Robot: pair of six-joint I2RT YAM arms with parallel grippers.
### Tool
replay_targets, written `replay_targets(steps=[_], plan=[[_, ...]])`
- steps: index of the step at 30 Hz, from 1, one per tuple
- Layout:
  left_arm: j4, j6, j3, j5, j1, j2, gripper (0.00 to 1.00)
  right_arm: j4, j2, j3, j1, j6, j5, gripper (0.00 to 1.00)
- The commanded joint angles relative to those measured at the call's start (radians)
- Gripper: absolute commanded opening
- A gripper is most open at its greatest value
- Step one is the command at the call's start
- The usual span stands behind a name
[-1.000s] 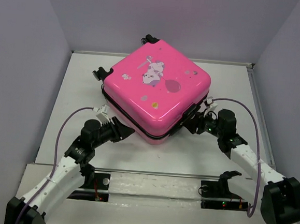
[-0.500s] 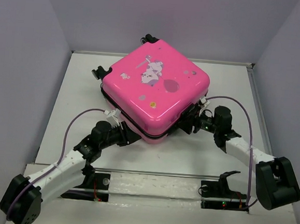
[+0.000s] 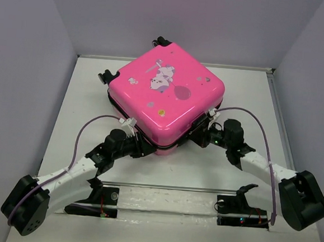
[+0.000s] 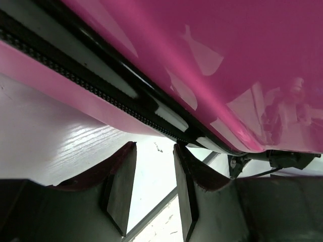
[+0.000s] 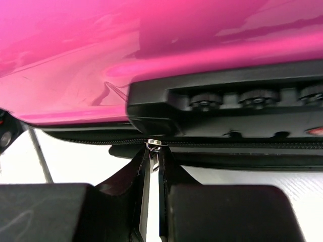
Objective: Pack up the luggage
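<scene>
Judging the packing nearly done: luggage [image 3: 166,99] lid-down on the desk [image 3: 254,94], right pincer [image 5: 153,166] pinching what seems the zipper pull [image 5: 154,146], left pincer [image 4: 154,186] spread empty at the seam [image 4: 108,75], leaving only the zipping.

The middle of the bench [image 3: 82,95] is taken up by the luggage [image 3: 166,99]; room is left along its left, right and near sides.
</scene>
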Motion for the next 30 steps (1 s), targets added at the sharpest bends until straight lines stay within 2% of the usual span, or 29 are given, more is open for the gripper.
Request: replay_targets(steps=[1,4,10,13,14,17,21,24,25,26,27,29,30], plan=[[0.148,0.01,0.088,-0.032,-0.016,0.051,0.46,0.007,-0.077,-0.017,0.126,0.035,0.154,0.07],[0.188,0.012,0.129,-0.056,-0.024,0.099,0.44,-0.087,-0.121,-0.028,0.264,0.072,0.336,0.07],[0.206,0.024,0.241,-0.104,-0.065,0.183,0.44,-0.231,-0.178,-0.024,0.559,0.179,0.537,0.07],[0.226,0.028,0.304,-0.113,-0.105,0.255,0.43,-0.204,-0.135,0.014,0.661,0.23,0.585,0.07],[0.24,0.028,0.351,-0.121,-0.123,0.305,0.43,-0.201,-0.08,0.039,0.728,0.231,0.658,0.07],[0.237,0.054,0.457,-0.159,-0.209,0.391,0.43,-0.179,0.03,0.148,0.79,0.237,0.804,0.07],[0.15,0.084,0.503,-0.181,-0.214,0.372,0.44,-0.077,0.078,0.203,0.799,0.267,1.008,0.07],[-0.042,0.145,0.503,-0.254,-0.203,0.259,0.56,-0.009,0.107,0.223,0.799,0.3,1.201,0.07],[-0.094,0.157,0.499,-0.277,-0.196,0.217,0.69,0.026,0.121,0.225,0.799,0.296,1.237,0.07],[-0.187,0.168,0.49,-0.312,-0.182,0.13,0.75,0.026,0.144,0.228,0.799,0.302,1.281,0.07],[-0.232,0.188,0.493,-0.322,-0.12,0.087,0.85,0.029,0.152,0.228,0.799,0.313,1.29,0.07],[-0.304,0.217,0.516,-0.296,-0.015,-0.007,0.92,0.063,0.162,0.211,0.799,0.32,1.292,0.07],[-0.367,0.249,0.561,-0.205,0.127,-0.019,0.97,0.072,0.167,0.199,0.799,0.334,1.289,0.07]])
